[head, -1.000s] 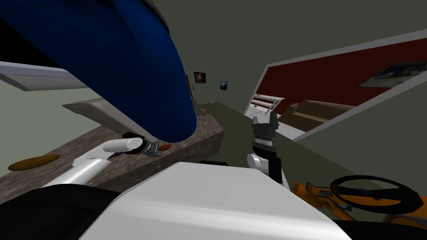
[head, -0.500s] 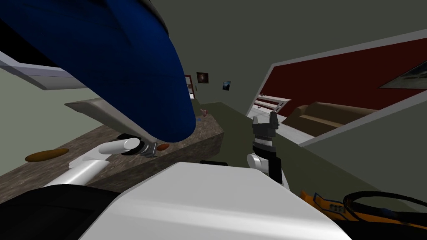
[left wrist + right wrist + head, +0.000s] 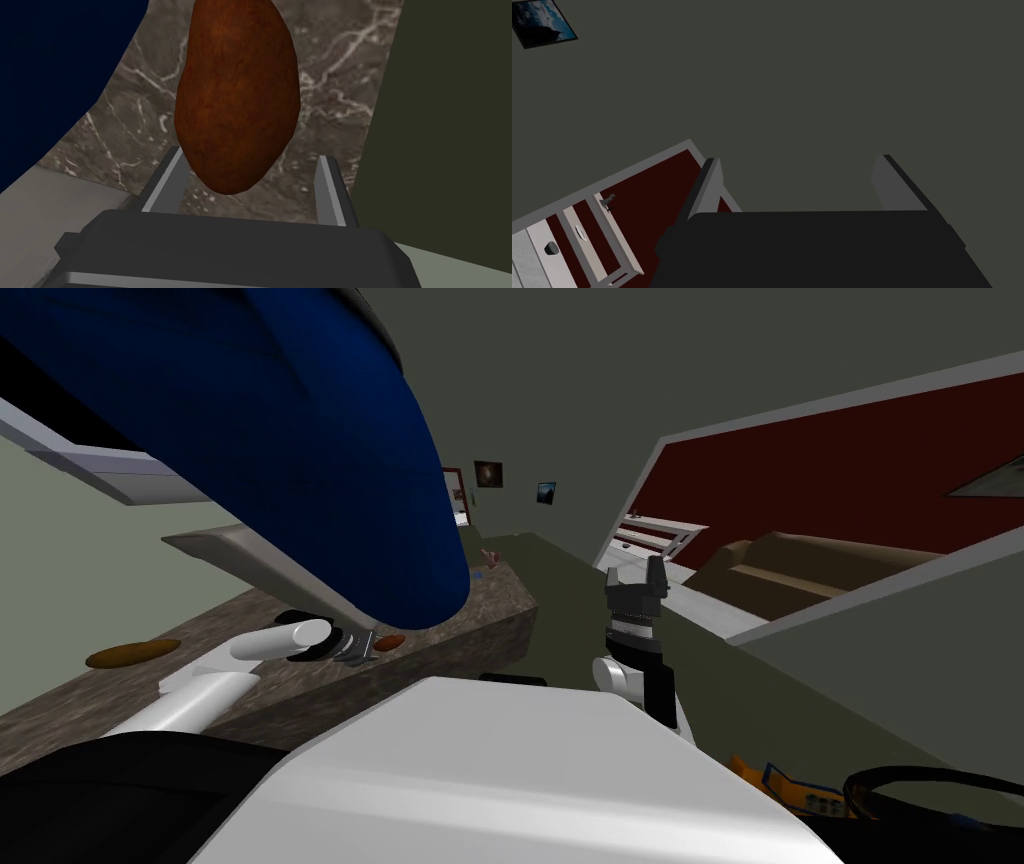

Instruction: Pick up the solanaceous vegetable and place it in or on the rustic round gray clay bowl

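The potato (image 3: 237,95) lies near the front edge of the counter (image 3: 340,65). Its near end sits between the spread fingers of the left gripper (image 3: 250,155), closer to one finger, not clamped. It is oval, rough and brown, on dark veined marble. A big, smooth blue shape (image 3: 55,65) overhangs beside it. The right gripper (image 3: 631,575) is raised off the counter's corner, fingers apart.

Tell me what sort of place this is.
Probably a home, at a kitchen-style counter: a marble counter with a potato on it, framed pictures hung behind, and a sofa further off.
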You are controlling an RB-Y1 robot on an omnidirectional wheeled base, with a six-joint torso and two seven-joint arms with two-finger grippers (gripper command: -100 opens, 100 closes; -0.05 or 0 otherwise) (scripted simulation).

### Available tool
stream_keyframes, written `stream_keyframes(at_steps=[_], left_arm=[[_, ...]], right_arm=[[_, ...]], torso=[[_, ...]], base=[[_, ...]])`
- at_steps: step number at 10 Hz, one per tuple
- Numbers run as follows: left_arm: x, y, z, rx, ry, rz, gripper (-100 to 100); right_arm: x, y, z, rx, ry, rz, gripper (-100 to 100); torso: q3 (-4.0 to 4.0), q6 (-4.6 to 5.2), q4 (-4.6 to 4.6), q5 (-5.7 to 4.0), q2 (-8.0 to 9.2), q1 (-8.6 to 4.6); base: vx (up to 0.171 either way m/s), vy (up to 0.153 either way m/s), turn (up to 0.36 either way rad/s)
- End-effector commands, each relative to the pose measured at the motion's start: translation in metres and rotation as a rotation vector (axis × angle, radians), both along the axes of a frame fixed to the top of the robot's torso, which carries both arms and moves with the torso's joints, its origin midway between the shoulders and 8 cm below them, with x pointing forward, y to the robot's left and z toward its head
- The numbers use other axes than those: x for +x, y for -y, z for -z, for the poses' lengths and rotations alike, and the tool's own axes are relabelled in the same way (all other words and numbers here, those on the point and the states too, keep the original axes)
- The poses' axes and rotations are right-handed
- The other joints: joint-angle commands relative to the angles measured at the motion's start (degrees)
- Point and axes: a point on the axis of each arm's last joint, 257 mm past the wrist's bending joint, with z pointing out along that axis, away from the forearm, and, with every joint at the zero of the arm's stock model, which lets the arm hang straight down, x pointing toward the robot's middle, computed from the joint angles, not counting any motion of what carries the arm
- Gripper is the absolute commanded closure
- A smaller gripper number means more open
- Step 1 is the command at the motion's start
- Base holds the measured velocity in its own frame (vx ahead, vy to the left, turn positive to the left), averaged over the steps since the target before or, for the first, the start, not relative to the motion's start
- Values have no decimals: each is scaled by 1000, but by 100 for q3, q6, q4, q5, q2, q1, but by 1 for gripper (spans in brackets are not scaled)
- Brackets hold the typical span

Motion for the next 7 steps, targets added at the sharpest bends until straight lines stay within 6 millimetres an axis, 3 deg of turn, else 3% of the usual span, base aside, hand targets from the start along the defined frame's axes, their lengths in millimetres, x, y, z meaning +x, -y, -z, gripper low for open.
stream_keyframes(at_steps=[1,4,5,6,7], left_arm=[[0,0,0,0,0,0,100],[1,-1,-1,2,2,1,100],[1,-1,-1,2,3,1,0],[-1,8,-1,-1,-11,-8,100],[-1,8,-1,-1,-11,-8,100]], right_arm=[[0,0,0,0,0,0,0],[0,0,0,0,0,0,0],[0,0,0,0,0,0,0],[0,0,0,0,0,0,0],[0,0,0,0,0,0,0]], torso=[[0,0,0,0,0,0],[-1,0,-2,13,1,10],[-1,0,-3,13,1,11],[-1,0,-3,13,1,11],[2,9,-1,15,7,20]], base=[[0,0,0],[0,0,0],[0,0,0],[-28,39,-164],[-38,46,-135]])
